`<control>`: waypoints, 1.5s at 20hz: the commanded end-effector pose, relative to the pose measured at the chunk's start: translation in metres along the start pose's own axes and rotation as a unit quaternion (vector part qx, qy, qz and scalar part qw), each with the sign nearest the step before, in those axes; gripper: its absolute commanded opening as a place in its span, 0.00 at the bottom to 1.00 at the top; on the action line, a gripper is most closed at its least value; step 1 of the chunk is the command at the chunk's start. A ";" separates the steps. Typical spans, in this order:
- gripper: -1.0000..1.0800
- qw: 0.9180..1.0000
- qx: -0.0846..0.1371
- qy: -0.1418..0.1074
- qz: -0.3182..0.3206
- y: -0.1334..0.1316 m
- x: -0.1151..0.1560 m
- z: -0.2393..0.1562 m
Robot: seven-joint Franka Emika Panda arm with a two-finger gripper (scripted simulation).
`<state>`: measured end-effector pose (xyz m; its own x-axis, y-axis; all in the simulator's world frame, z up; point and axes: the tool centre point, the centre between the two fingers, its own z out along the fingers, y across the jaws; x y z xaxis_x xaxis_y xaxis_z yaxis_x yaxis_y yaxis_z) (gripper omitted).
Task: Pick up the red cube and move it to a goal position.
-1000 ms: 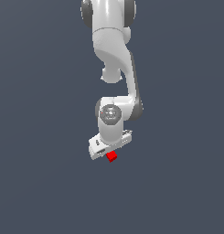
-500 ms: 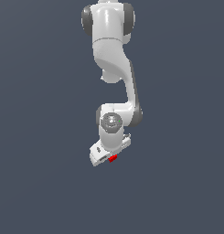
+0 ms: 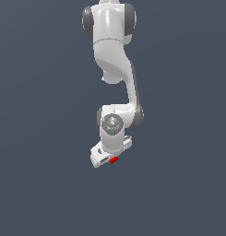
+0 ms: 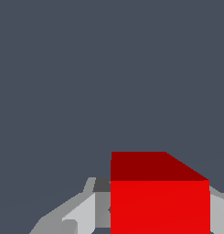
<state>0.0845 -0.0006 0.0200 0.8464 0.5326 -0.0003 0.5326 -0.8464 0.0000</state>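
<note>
The red cube [image 4: 159, 205] sits between my gripper's [image 4: 160, 185] two grey fingers [image 4: 86, 211] in the wrist view, with a finger flush against each side. In the exterior view only a sliver of the red cube [image 3: 114, 160] shows under the white gripper [image 3: 110, 160], low in the middle of the picture. The gripper is shut on the cube. The white arm hangs down from above onto it.
A plain dark grey ground [image 3: 50, 184] lies all around. No other objects show in either view.
The arm has come down over the cube, mostly in the first half second. The cube has stayed in place and is now largely covered by the gripper.
</note>
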 end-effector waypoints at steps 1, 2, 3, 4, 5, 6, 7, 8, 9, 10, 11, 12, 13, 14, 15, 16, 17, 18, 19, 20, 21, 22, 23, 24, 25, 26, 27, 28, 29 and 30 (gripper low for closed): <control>0.00 1.000 0.000 0.000 0.000 0.000 0.000 0.000; 0.00 1.000 0.000 0.000 0.000 0.000 0.000 0.000; 0.00 1.000 0.000 0.000 0.000 0.000 0.000 0.000; 0.00 1.000 0.000 0.000 0.000 0.000 0.000 -0.001; 0.00 1.000 0.000 0.000 0.000 -0.001 0.000 -0.002; 0.00 1.000 0.000 0.000 0.000 -0.001 0.000 -0.004; 0.00 1.000 0.000 0.000 0.000 -0.002 0.000 -0.007; 0.00 1.000 0.000 0.000 0.000 -0.002 -0.001 -0.009; 0.00 1.000 0.000 0.000 0.000 -0.003 -0.001 -0.013; 0.00 1.000 0.000 0.000 0.000 -0.004 -0.001 -0.017; 0.00 1.000 0.000 0.000 0.000 -0.005 -0.001 -0.021; 0.00 1.000 0.000 0.000 0.000 -0.006 -0.002 -0.026; 0.00 1.000 0.000 0.000 0.000 -0.007 -0.002 -0.031; 0.00 1.000 0.000 0.000 0.000 -0.009 -0.002 -0.038; 0.00 1.000 0.000 0.000 0.000 -0.010 -0.003 -0.045; 0.00 1.000 0.000 0.000 0.000 -0.012 -0.003 -0.052; 0.00 1.000 0.000 0.000 0.000 -0.014 -0.004 -0.060; 0.00 1.000 0.000 0.000 0.000 -0.015 -0.004 -0.069; 0.00 1.000 0.000 0.000 0.000 -0.018 -0.005 -0.079; 0.00 1.000 0.000 0.000 0.000 -0.020 -0.005 -0.089; 0.00 1.000 0.000 0.000 0.000 -0.022 -0.006 -0.099; 0.00 1.000 0.000 0.000 0.000 -0.025 -0.006 -0.111; 0.00 1.000 0.000 0.000 0.000 -0.027 -0.007 -0.122; 0.00 1.000 0.000 0.000 0.000 -0.030 -0.008 -0.134; 0.00 1.000 0.000 0.000 0.000 -0.033 -0.008 -0.146; 0.00 1.000 0.000 0.000 0.000 -0.035 -0.009 -0.158; 0.00 1.000 -0.001 0.000 -0.001 -0.038 -0.009 -0.170; 0.00 1.000 -0.001 0.000 -0.001 -0.040 -0.010 -0.182; 0.00 1.000 -0.001 0.000 -0.001 -0.043 -0.011 -0.193; 0.00 1.000 -0.001 0.000 -0.001 -0.045 -0.011 -0.205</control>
<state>0.0542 0.0292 0.2069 0.8457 0.5336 -0.0010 0.5336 -0.8457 0.0008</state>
